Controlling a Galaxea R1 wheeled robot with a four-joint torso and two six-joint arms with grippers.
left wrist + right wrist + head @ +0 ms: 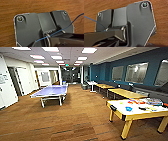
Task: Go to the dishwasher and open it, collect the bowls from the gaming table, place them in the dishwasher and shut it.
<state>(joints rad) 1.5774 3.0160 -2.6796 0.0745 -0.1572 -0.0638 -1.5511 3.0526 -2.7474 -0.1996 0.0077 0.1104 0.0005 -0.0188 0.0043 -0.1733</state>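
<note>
The gaming table point(135, 112) stands at the right of the head view, with a glossy white top, red-orange graphics and yellow wooden sides and legs. Several small coloured things point(139, 102) lie on its top toward the far end, in orange-red, blue and pale tones. They are too blurred to tell which of them are bowls. The dishwasher is out of view. Both wrist views look past the robot's dark plate onto the brown wood floor point(37, 6) point(99, 5).
A blue table-tennis table point(51, 91) stands at the middle left. Plain yellow-topped tables point(126, 93) line the right side below a teal wall with windows. White doors point(23, 80) are at the left and a dark corridor point(71, 75) at the back. Wood floor point(80, 112) stretches between them.
</note>
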